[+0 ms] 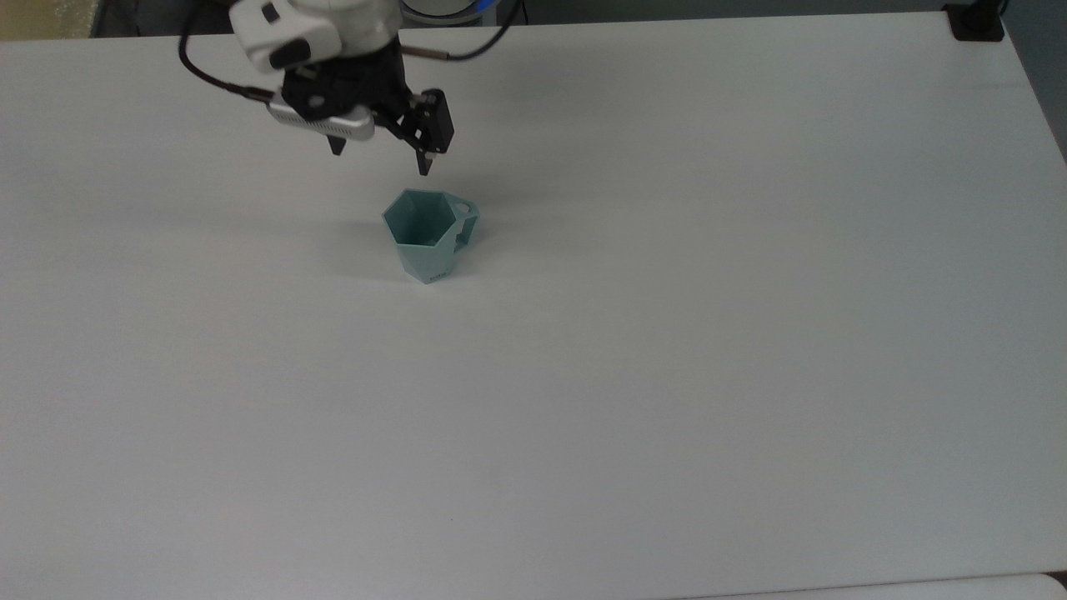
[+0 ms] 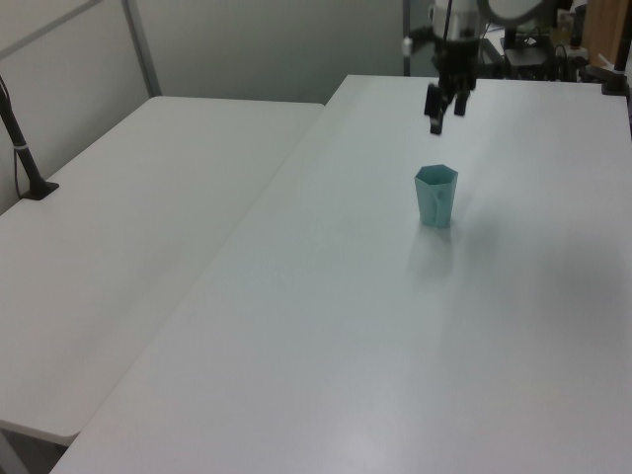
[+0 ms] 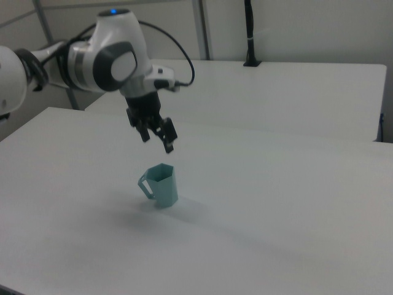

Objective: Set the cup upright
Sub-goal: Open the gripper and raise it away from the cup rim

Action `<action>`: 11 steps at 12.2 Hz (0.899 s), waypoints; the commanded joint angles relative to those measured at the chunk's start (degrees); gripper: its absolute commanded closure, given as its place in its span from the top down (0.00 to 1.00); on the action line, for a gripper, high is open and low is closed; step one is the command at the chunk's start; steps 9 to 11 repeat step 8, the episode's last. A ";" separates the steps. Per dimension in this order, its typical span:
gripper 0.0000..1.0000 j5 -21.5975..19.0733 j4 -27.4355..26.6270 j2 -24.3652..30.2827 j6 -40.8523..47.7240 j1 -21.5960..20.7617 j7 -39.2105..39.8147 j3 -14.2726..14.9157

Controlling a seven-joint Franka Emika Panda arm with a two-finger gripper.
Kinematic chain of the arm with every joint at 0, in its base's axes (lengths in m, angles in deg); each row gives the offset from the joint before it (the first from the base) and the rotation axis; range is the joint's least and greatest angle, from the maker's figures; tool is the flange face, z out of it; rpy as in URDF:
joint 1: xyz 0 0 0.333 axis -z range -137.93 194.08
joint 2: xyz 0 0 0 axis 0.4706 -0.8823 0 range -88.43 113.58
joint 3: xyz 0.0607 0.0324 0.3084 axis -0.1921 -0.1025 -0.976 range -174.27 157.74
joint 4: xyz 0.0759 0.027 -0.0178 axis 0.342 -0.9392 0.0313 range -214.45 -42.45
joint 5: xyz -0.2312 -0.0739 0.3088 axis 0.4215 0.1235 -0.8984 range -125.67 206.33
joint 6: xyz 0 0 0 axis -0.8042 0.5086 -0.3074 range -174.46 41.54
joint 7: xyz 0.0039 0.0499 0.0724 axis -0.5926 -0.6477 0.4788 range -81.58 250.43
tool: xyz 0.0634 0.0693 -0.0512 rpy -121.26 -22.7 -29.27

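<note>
- The cup (image 1: 429,236), pale teal and faceted, is what I am watching from my remote station; it stands alone on the wide white table (image 1: 667,375), toward the top view's upper left.
- The arm (image 3: 104,58) hangs over the table, and my gripper (image 1: 382,162) hovers above and apart from the cup, fingers spread and holding nothing.
- The cup stands on its narrow base, hexagonal rim (image 3: 161,171) facing up, so I judge the task done.
- It looks like light, stiff plastic; with smooth flat sides, I expect it to slip or tip at a nudge.
- If I had to take it again, I would pinch one rim wall, one finger inside, one outside.
- The small angular handle (image 1: 463,223), on the top view's right, seems too slight to grip.
</note>
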 commanded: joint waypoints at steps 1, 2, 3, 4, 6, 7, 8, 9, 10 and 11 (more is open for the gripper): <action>1.00 -0.48 5.02 1.00 5.97 0.20 9.93 0.08; 1.00 -0.39 5.55 1.70 9.03 0.47 15.97 0.17; 1.00 -0.13 5.82 2.06 11.32 0.56 19.86 0.34; 1.00 0.74 6.17 2.67 13.35 0.65 21.90 0.26; 1.00 2.16 6.35 3.03 15.03 0.65 22.19 0.35; 1.00 2.16 6.35 3.11 15.12 0.65 22.18 0.35; 1.00 2.16 6.35 3.55 15.12 0.82 21.75 0.35; 1.00 2.16 6.35 3.55 15.12 0.82 21.75 0.35; 1.00 2.16 6.35 3.55 15.12 0.82 21.75 0.35; 1.00 2.16 6.35 3.55 15.12 0.82 21.75 0.35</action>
